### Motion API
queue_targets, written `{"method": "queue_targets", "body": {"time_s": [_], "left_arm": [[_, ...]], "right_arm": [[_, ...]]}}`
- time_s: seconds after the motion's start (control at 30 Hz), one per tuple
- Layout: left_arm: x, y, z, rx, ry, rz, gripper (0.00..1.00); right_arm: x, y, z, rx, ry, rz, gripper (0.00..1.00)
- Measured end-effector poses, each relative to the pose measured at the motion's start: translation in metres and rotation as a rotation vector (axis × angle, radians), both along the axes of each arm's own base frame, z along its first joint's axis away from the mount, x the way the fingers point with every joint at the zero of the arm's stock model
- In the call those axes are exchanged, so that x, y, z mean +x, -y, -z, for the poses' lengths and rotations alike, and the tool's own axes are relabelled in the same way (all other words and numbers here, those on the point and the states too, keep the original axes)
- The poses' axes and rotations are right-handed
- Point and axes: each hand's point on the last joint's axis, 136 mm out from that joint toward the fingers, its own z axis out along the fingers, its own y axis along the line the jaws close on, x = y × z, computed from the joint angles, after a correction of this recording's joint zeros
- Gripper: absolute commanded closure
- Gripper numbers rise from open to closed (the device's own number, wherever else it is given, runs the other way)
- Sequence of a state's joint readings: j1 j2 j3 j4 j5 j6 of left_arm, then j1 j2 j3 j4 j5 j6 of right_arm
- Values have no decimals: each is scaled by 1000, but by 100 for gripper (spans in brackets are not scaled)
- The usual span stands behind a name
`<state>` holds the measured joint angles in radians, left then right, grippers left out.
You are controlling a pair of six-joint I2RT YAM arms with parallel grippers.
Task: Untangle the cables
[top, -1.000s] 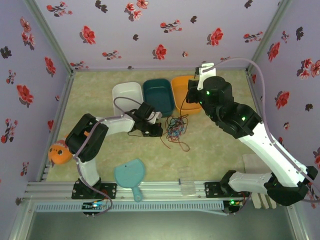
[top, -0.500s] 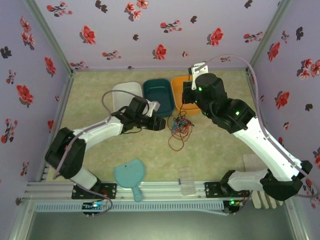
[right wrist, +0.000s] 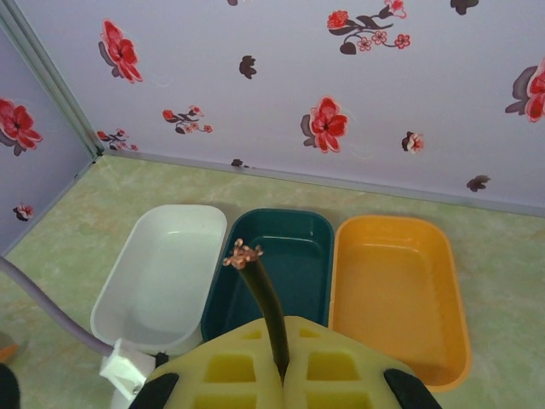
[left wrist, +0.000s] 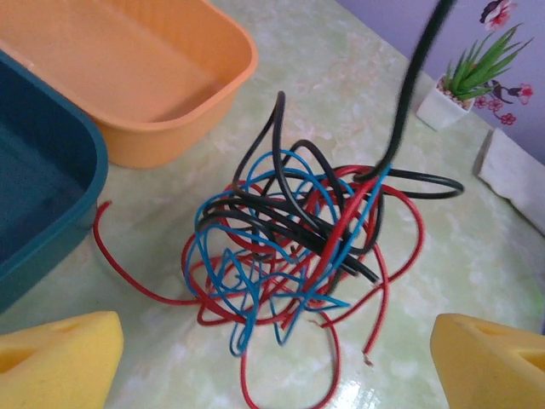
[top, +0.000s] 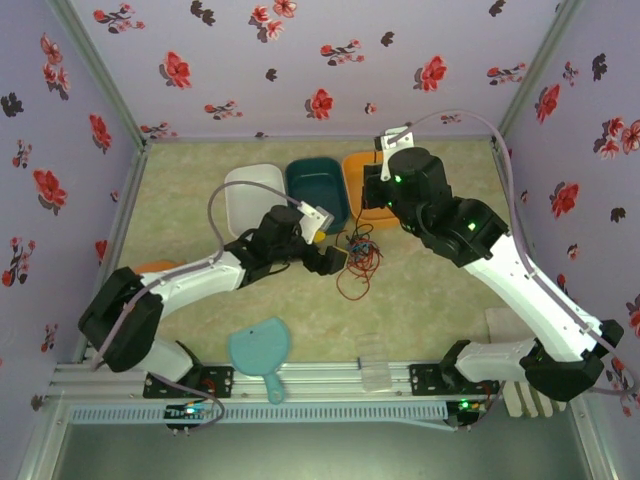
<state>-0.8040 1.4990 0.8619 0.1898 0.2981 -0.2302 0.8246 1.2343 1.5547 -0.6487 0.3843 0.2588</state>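
The cables lie as one tangle of red, blue and black wires on the table, just in front of the orange tub. In the left wrist view the tangle sits ahead of and between my yellow fingers. My left gripper is open, close against the tangle's left side. One black cable rises out of the tangle. My right gripper is shut on that black cable, and its bare copper end sticks out past the fingers.
Three tubs stand in a row at the back: white, teal and orange. A blue hand mirror and a clear box lie near the front edge. An orange toy peeks out at the left. A small potted plant stands beyond the tangle.
My left arm has stretched rightward, bringing its gripper up to the tangle. My right gripper has shifted slightly left, still holding the black cable. The tangle has drawn together a little.
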Motion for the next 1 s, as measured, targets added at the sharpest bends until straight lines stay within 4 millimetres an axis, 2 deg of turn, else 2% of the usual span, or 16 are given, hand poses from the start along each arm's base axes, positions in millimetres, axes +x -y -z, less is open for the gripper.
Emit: {"method": "queue_targets", "body": {"time_s": [0.17, 0.33, 0.37, 0.63, 0.7, 0.8, 0.87, 1.0], "left_arm": [[3, 10, 17, 32, 13, 21, 12], [5, 20, 24, 27, 15, 35, 13], [6, 23, 25, 26, 15, 37, 16], [11, 32, 47, 35, -14, 38, 59], [11, 32, 55, 44, -34, 34, 73], [11, 32, 56, 43, -40, 30, 91], [12, 32, 55, 41, -35, 31, 96], [10, 29, 58, 46, -40, 27, 98]], "right_arm": [[-1, -2, 1, 14, -9, -6, 100], [0, -6, -1, 30, -4, -18, 100], [0, -6, -1, 32, -2, -19, 100], [0, -9, -3, 44, 3, -29, 100], [0, -9, -3, 45, 4, -29, 100], [0, -8, -4, 45, 5, -29, 100], [-1, -7, -5, 45, 8, -25, 100], [-2, 2, -8, 37, 19, 2, 100]]}}
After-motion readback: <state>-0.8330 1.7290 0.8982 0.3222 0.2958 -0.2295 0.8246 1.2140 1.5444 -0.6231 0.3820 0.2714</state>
